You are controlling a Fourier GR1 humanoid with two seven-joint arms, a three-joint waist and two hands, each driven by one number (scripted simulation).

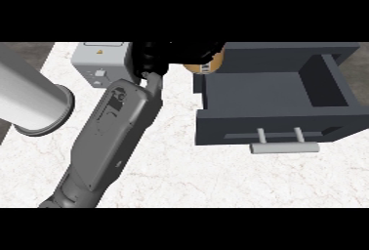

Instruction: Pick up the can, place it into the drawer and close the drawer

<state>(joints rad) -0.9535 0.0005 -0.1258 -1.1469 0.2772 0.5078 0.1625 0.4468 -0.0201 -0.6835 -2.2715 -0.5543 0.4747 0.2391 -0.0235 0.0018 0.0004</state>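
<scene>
The can [200,65], only an orange-brown sliver of it visible, sits at the far left corner of the open drawer [274,93], just outside its wall. The black hand [173,56] curls round it from the left, hiding its long axis. The drawer cavity lies immediately right and nearer; which arm this is cannot be told.

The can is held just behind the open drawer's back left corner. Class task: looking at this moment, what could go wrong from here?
1. The hand curls round the can, hiding most of it, so its tilt cannot be checked before release.
2. The can sits over the drawer wall's corner, not the cavity; lowering now might catch the rim.
3. The forearm crosses the counter near the grey box and may brush it.
</scene>
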